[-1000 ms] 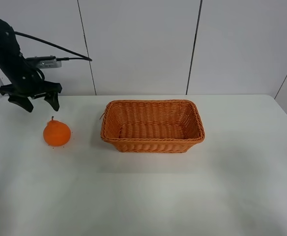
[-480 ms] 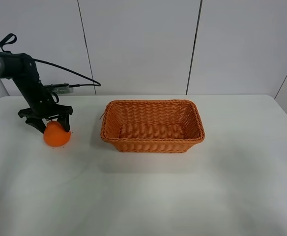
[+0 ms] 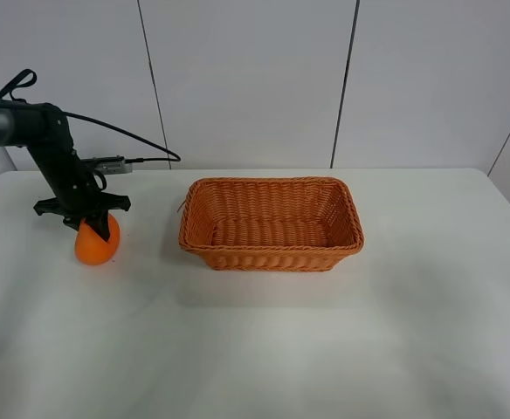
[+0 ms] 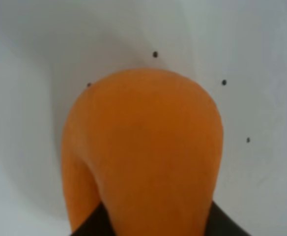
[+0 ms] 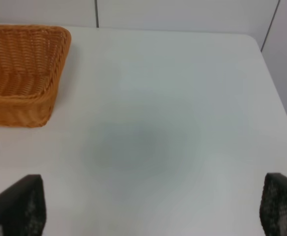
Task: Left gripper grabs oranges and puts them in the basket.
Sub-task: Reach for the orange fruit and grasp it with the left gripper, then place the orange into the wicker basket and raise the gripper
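Black jaws of the left gripper [image 3: 87,223] straddle the top of the orange [image 3: 95,248], one finger on each side and touching its skin (the left wrist view shows only dark slivers against the fruit), but I cannot tell whether they are clamped or merely resting. The orange sits on the white table [image 3: 255,349] near its back left corner, apart from the woven wicker basket [image 3: 272,258], which stands to its right. The right gripper [image 5: 151,211] hangs above bare tabletop beside the basket's end, its fingers [image 5: 15,206] spread wide.
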### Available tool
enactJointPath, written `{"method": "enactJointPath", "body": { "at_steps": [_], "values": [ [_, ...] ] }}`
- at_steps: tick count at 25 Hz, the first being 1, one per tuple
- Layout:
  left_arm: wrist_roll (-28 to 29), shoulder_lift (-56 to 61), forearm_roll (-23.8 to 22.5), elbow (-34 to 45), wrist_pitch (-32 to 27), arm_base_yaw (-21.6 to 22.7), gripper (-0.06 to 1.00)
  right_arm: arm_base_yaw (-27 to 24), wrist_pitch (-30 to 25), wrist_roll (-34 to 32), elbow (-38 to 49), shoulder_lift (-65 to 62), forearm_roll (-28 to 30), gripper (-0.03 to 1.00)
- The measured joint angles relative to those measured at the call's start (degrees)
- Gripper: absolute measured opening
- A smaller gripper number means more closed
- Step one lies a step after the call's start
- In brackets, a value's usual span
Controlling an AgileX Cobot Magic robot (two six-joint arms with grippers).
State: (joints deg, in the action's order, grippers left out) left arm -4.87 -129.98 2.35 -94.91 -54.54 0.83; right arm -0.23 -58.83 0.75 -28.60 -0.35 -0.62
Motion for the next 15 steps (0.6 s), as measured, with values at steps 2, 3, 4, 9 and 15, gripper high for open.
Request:
{"method": "enactJointPath", "body": {
  "at_steps": [2,3,4,9,15],
  "values": [
    [0.2,0.5,-0.6,0.0,-0.5,0.0,0.29,0.0,0.0,0.0,0.0,0.0,0.0,0.69],
    [0.3,1.0,-0.9,0.0,-0.6,0.0,0.29,0.0,0.0,0.0,0.0,0.0,0.0,0.69],
    [0.3,1.8,-1.3,0.0,-0.6,0.0,0.29,0.0,0.0,0.0,0.0,0.0,0.0,0.69],
    [2.4,7.0,-2.3,-1.5,-4.0,0.0,0.26,0.0,0.0,0.0,0.0,0.0,0.0,0.69],
    [3.2,12.7,-2.3,-9.0,-10.2,0.0,0.26,0.0,0.0,0.0,0.0,0.0,0.0,0.69]
  ]
}}
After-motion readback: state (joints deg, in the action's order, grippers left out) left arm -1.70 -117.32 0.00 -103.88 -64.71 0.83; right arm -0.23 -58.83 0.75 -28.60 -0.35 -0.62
